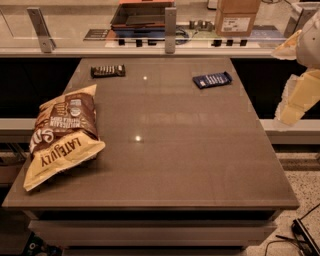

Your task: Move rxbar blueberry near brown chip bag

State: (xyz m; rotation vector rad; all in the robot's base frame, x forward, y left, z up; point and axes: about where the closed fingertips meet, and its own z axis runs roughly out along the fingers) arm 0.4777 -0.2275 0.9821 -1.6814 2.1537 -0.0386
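The rxbar blueberry, a small flat dark-blue bar with pale lettering, lies at the far right of the brown table. The brown chip bag, brown above and tan-yellow below with "LATE JULY" printed on it, lies at the table's left edge. My gripper shows as pale cream parts at the right edge of the camera view. It is off the table's right side, to the right of the blue bar and apart from it. It holds nothing that I can see.
A dark brown bar of like size lies at the far left of the table. Behind the table runs a counter with a rail, a cardboard box and a dark tray. Cables lie on the floor at bottom right.
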